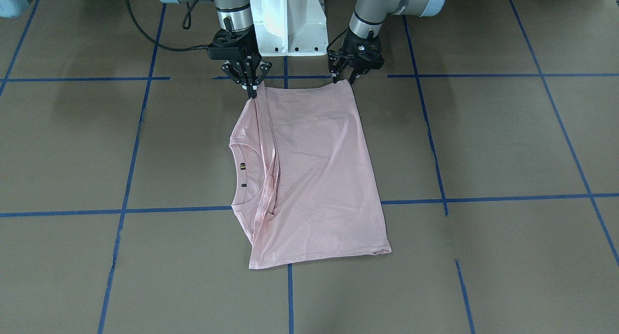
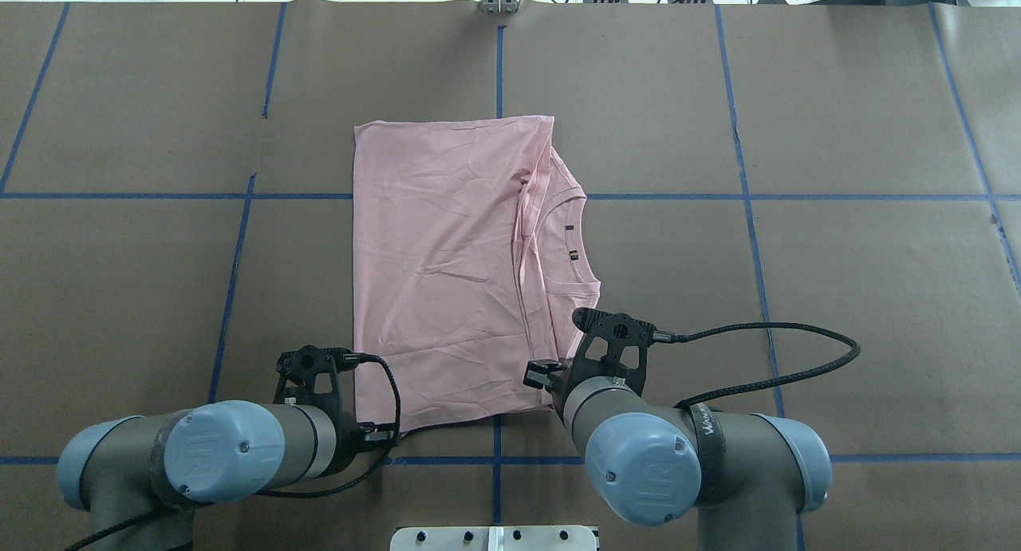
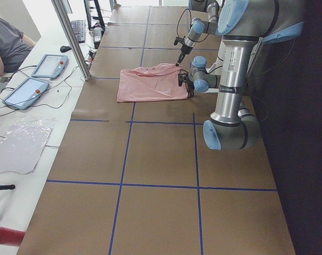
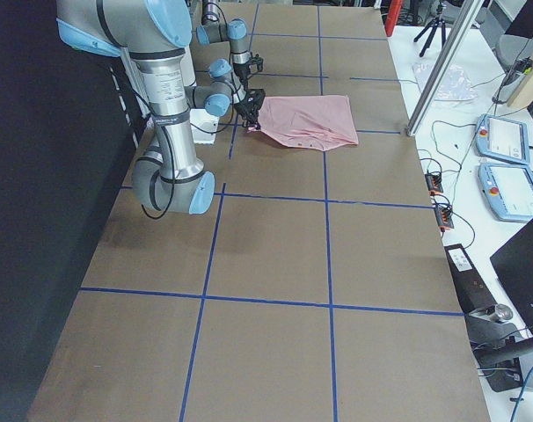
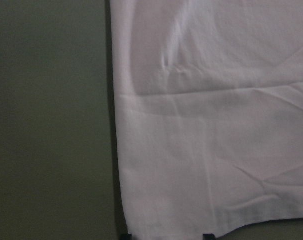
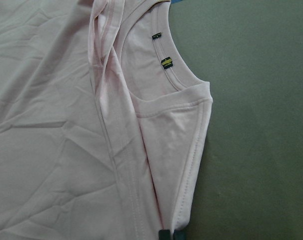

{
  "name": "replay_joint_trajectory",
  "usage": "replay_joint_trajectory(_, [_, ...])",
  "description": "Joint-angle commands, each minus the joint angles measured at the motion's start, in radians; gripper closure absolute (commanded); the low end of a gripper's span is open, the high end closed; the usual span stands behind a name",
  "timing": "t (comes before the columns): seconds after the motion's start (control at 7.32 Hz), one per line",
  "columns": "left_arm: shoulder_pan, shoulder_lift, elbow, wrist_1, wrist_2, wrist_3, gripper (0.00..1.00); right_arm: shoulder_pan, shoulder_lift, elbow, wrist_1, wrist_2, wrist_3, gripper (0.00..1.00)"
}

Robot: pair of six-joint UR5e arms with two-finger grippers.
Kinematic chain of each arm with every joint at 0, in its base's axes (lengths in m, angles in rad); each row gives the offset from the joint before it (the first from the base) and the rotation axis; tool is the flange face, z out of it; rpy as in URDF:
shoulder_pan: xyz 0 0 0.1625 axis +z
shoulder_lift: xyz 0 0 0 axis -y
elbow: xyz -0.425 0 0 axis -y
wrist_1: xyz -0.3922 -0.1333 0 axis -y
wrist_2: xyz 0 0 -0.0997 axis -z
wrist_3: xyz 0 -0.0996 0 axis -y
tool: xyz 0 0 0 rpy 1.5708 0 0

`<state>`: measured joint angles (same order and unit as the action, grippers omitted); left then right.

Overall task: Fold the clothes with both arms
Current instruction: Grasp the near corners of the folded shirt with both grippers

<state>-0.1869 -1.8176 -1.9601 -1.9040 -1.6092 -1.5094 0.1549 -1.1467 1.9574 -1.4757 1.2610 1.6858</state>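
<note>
The pale pink T-shirt (image 1: 314,179) lies folded flat on the brown table, its print hidden. Its ribbed collar (image 1: 242,174) with small tags faces the robot's right side, also in the overhead view (image 2: 570,244). My right gripper (image 1: 252,93) is shut on the shirt's near edge by the shoulder; the right wrist view shows the tips (image 6: 171,235) pinched together on the shoulder edge. My left gripper (image 1: 344,78) is open over the shirt's other near corner. In the left wrist view its gripper (image 5: 166,236) has its tips spread apart at the edge of the cloth (image 5: 216,125).
The white pedestal base (image 1: 290,24) stands just behind both grippers. Blue tape lines (image 1: 435,169) grid the table. A black cable (image 2: 766,360) loops off the right wrist. Beyond the far table edge a seated operator (image 3: 7,42) and tablets (image 3: 44,66) show.
</note>
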Motion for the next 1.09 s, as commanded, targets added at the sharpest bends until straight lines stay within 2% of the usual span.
replay_joint_trajectory(0.0, [0.001,0.0,0.004,0.0,0.0,0.0,0.53,0.0,0.001,0.0,0.0,0.0,0.0,1.0])
replay_joint_trajectory(0.14, [0.001,0.0,0.004,0.0,0.0,0.0,0.84,0.0,0.001,0.0,0.0,0.0,0.0,1.0])
replay_joint_trajectory(0.27, [0.001,0.001,0.004,0.0,0.0,-0.002,1.0,0.0,0.001,0.0,0.0,0.0,0.0,1.0])
replay_joint_trajectory(0.68, [-0.009,0.003,-0.025,0.0,0.005,0.005,1.0,0.003,-0.005,0.002,0.0,0.0,0.0,1.0])
replay_joint_trajectory(0.82, [-0.014,0.007,-0.069,0.002,-0.001,0.009,1.0,0.003,-0.016,0.032,-0.002,0.0,-0.001,1.0])
replay_joint_trajectory(0.96, [-0.016,0.001,-0.135,0.067,-0.005,0.014,1.0,0.002,-0.04,0.117,-0.053,0.003,0.0,1.0])
